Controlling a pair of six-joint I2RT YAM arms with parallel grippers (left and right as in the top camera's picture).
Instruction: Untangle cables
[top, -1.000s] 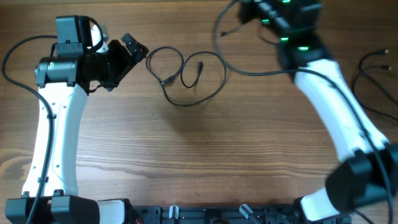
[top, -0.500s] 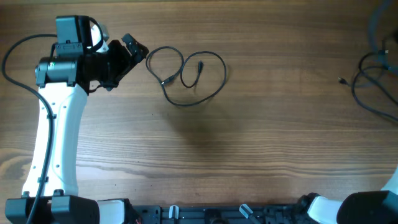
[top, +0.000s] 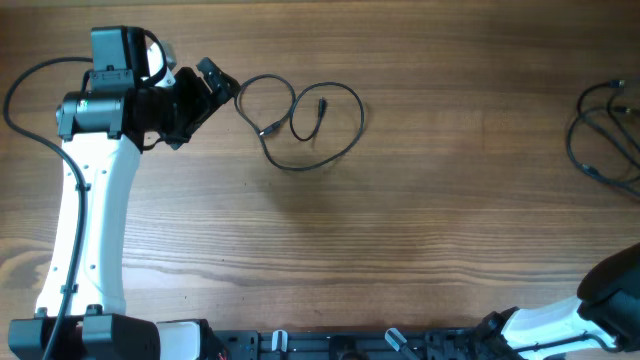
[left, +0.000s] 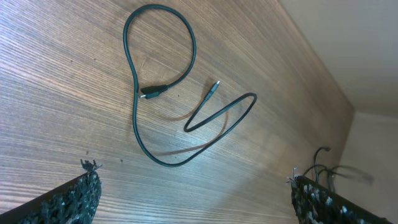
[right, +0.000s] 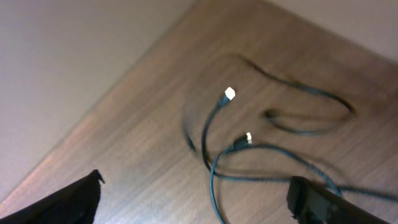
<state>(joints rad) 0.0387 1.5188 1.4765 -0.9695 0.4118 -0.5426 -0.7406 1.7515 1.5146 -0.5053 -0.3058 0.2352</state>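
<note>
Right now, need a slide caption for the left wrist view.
Open left claw hovers over one loosely looped black cable, both plug ends showing, on the wood table.

Wood table (top: 430, 230) w/ looped black cable (top: 361, 118) mid-left, more cables (top: 572, 140) at rt edge.

One thin black flexible cable (top: 268, 130) lies slack in loose open loops at the far left-centre, while several tangled thin black cords (top: 571, 138) sprawl at the far right edge.
</note>
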